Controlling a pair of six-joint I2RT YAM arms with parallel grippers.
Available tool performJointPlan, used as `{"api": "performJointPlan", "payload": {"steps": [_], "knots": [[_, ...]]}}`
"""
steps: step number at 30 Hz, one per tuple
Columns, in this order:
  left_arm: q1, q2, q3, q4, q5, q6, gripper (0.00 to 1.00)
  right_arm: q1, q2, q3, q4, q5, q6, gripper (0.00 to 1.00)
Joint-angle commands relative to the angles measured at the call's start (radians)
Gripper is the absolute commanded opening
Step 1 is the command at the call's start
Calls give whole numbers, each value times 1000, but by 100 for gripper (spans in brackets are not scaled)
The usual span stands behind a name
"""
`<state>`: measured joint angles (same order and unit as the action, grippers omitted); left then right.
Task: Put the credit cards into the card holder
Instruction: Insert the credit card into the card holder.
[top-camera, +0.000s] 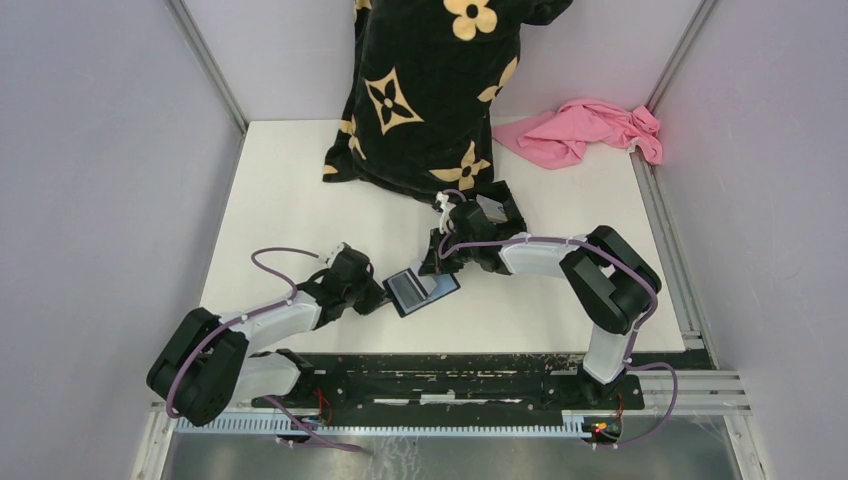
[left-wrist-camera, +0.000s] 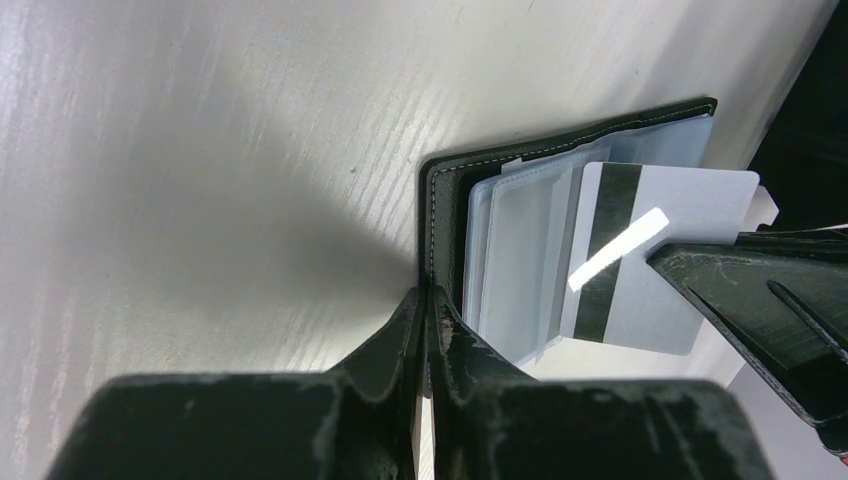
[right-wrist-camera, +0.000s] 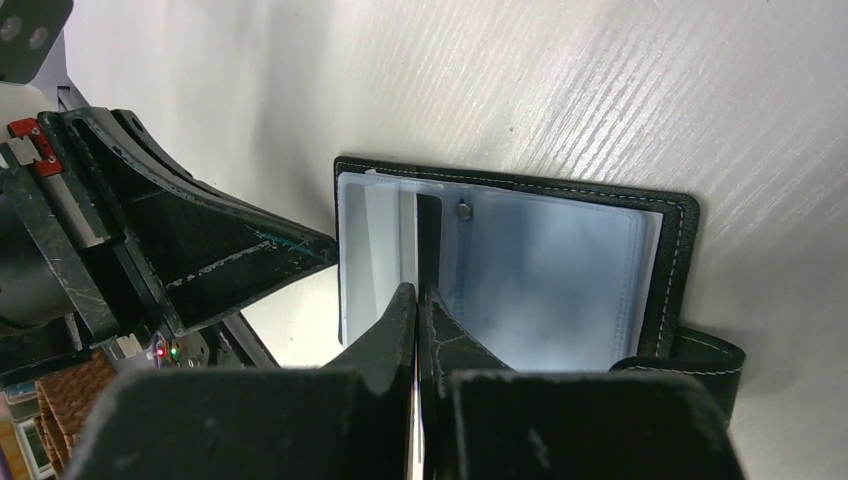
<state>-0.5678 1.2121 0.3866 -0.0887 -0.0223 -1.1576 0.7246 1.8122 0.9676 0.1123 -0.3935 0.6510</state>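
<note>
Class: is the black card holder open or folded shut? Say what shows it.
Open. The card holder is spread wide with its pale inner pockets facing the wrist cameras, and a whitish-grey card sits partly over them.

Your left gripper (left-wrist-camera: 428, 305) was pinched shut on the black edge of the open card holder (left-wrist-camera: 445, 190). Over its pale pockets lay the whitish-grey card (left-wrist-camera: 690, 205), dark stripe showing, gripped by your right gripper's fingers (left-wrist-camera: 735, 285).
</note>
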Motion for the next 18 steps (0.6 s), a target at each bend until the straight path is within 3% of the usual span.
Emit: {"api": "performJointPlan", "payload": {"steps": [1,18], "knots": [[-6,29,12,-14,-16,43,11,0,11,-14,63,-24,13,1],[-10,49,15,-10,-16,47,10,-1,40,-106,154,-8,29,1]]}}
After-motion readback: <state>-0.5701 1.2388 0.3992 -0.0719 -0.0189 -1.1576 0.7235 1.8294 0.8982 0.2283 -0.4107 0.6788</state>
